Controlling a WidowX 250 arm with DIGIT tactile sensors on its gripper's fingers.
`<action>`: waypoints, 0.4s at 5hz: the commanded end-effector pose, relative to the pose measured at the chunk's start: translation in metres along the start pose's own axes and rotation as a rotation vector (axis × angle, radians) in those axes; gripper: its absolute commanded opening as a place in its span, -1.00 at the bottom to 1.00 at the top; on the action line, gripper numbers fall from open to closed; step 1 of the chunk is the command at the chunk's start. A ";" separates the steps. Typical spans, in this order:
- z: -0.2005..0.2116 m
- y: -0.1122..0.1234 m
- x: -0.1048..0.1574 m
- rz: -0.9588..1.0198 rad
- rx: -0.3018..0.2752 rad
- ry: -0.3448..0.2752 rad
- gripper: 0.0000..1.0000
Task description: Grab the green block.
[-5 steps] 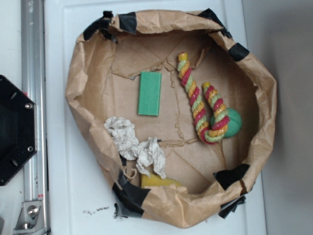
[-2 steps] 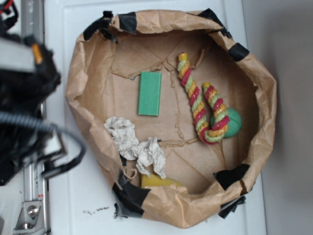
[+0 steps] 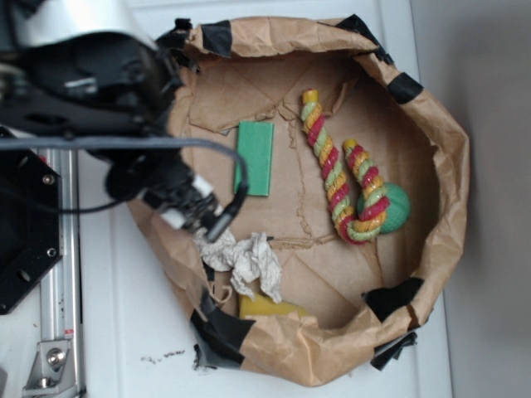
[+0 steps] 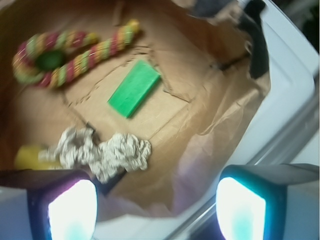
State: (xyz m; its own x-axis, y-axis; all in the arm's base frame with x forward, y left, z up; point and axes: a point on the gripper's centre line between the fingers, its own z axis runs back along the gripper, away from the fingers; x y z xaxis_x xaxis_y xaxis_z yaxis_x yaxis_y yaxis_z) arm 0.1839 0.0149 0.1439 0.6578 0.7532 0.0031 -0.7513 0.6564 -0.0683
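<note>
One green block [image 4: 134,88] lies flat on the paper bag [image 4: 210,120] floor, at 12 o'clock from the empty gripper [image 4: 157,202], whose fingers stand wide apart.

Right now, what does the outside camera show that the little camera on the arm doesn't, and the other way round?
Only the exterior view shows the robot arm itself and the whole paper bag rim. Only the wrist view shows the claw with its glowing pads apart. Both show the green block, rope toy, green ball and crumpled paper.
</note>
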 end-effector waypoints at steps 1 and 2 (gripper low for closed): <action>0.020 -0.044 0.034 0.172 0.064 -0.052 1.00; -0.002 -0.042 0.041 0.210 0.080 -0.090 1.00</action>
State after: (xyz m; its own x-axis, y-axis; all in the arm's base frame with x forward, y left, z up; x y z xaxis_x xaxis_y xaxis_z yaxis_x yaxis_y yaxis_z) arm 0.2420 0.0159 0.1374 0.4858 0.8714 0.0679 -0.8740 0.4852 0.0261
